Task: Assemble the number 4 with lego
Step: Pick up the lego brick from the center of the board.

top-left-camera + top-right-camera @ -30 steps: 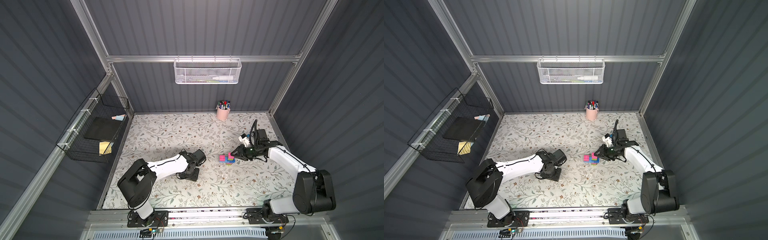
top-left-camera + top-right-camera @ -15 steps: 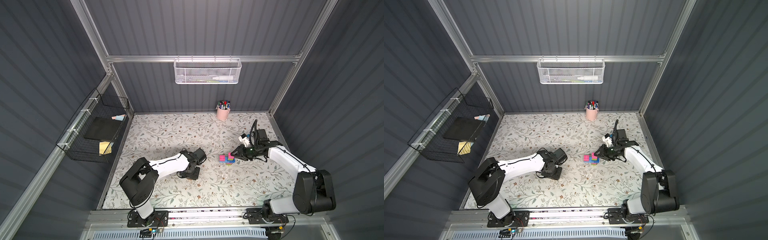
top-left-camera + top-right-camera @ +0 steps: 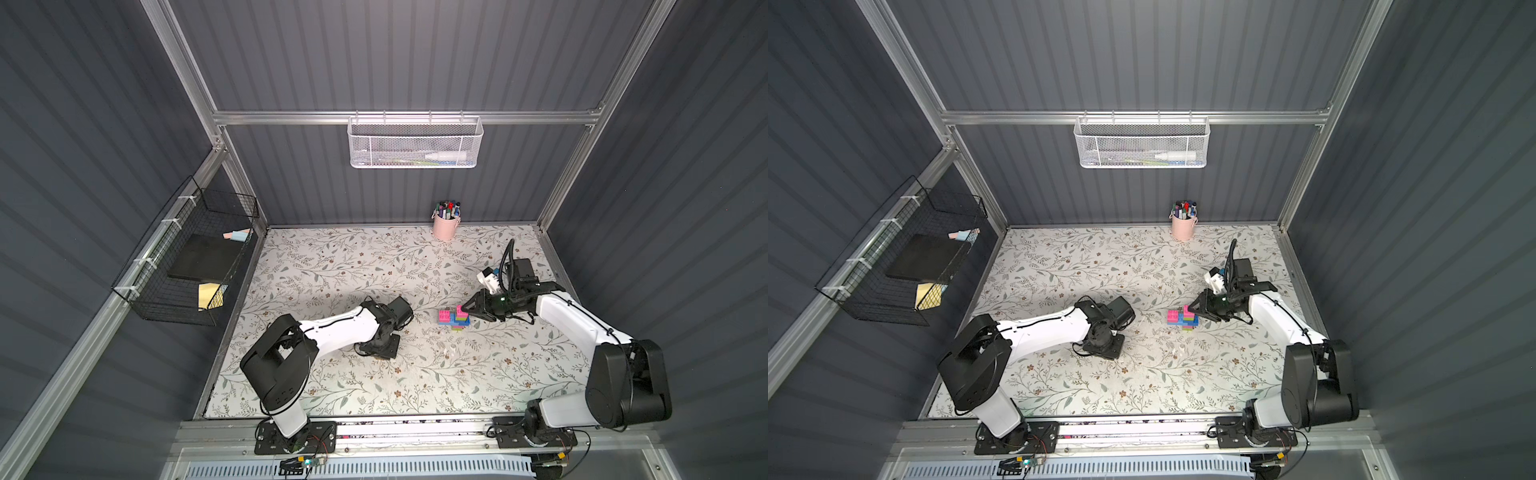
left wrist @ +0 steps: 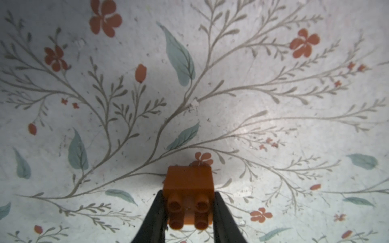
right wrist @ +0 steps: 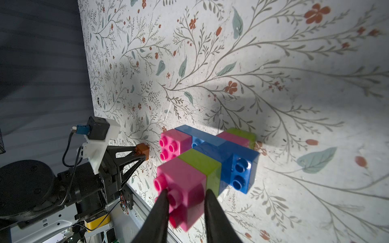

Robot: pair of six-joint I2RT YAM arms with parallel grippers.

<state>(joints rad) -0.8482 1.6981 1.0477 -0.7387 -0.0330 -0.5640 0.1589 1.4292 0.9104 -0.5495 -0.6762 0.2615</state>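
Left end effector [image 4: 189, 196] has its jaws closed against both sides of an orange brick [image 4: 189, 181], studs facing up, apparently resting on the desk [image 3: 353, 266] a little left of its middle. The right end effector [image 5: 187, 192] pinches a pink brick [image 5: 181, 181] at one end of the number 4 [image 3: 454, 319], a joined cluster of pink, blue and green bricks lying between the desk's middle and its right edge, well apart from the orange one.

The step in hand looks like the pick-up of the orange brick while the cluster is steadied. The next move likely calls for lifting that brick, carrying it toward the right edge, lining up its underside with open studs on the cluster and pressing down against a firm hold.

From the front edge, the left arm lies low with its wrist bent straight down. The right arm reaches from the front right corner, its wrist tilted about halfway between level and straight down, pointing toward the left edge.
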